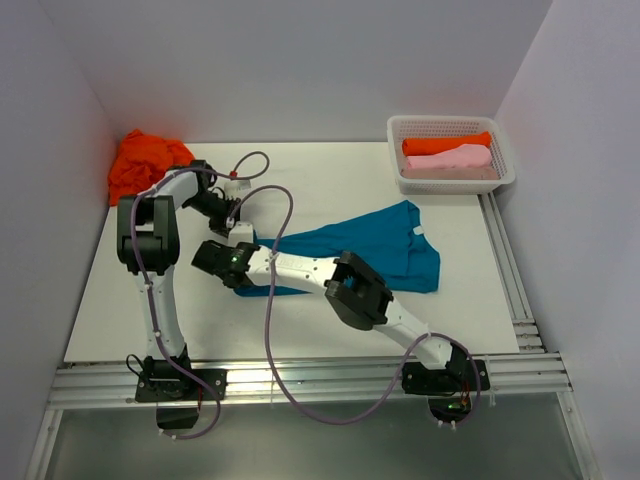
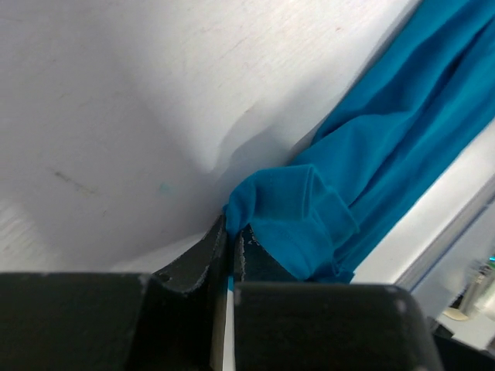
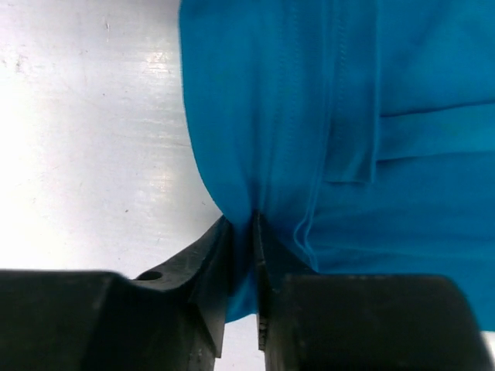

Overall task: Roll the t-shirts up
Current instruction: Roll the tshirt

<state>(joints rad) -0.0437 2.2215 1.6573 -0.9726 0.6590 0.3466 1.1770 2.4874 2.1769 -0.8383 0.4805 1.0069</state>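
The teal shirt (image 1: 370, 250) lies spread on the table (image 1: 300, 180). The left gripper (image 2: 230, 232) is clamped on its bunched corner and the right gripper (image 3: 244, 224) on the hem nearby, probably to straighten that edge for rolling.

Left gripper (image 2: 230, 232) pinched closed, right gripper (image 3: 244, 226) likewise, right arm stretched leftward

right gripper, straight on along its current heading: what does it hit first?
The teal t-shirt: the right gripper has its jaws pinched on its edge, and more of that cloth lies straight ahead. Depth is unclear; the table beneath may come right after.
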